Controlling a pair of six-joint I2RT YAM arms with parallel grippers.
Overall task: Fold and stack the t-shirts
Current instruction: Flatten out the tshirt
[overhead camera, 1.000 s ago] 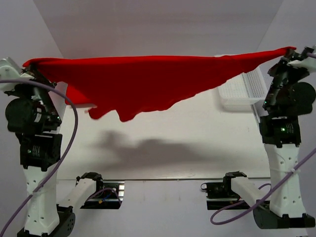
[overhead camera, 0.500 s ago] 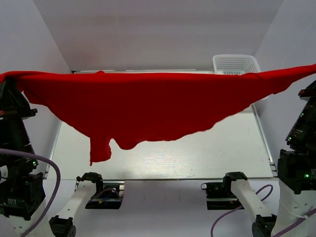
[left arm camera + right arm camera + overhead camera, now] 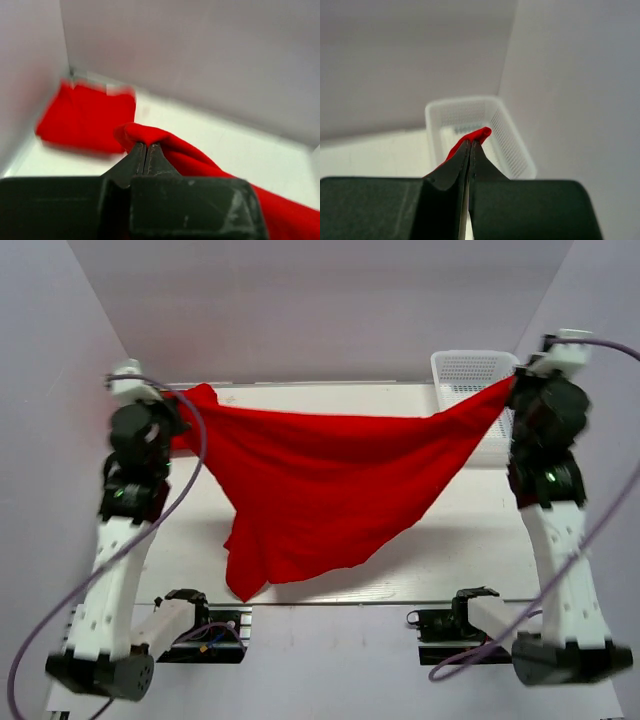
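A bright red t-shirt (image 3: 320, 485) hangs spread in the air between my two grippers, its lower edge drooping toward the table's near edge. My left gripper (image 3: 178, 400) is shut on its left corner; the left wrist view shows the jaws closed on a red fold (image 3: 146, 145). My right gripper (image 3: 510, 385) is shut on its right corner; the right wrist view shows a red tip (image 3: 471, 141) pinched between closed jaws. A second red t-shirt (image 3: 85, 117), folded flat, lies on the table at the back left corner.
A white mesh basket (image 3: 470, 368) stands at the back right of the table, also in the right wrist view (image 3: 515, 145). White walls enclose the table on the left, back and right. The white tabletop (image 3: 480, 540) lies below the hanging shirt.
Both arms have swung forward and down toward the back of the table, bringing the shirt lower and farther from the camera. The cloth now sags more in the middle.
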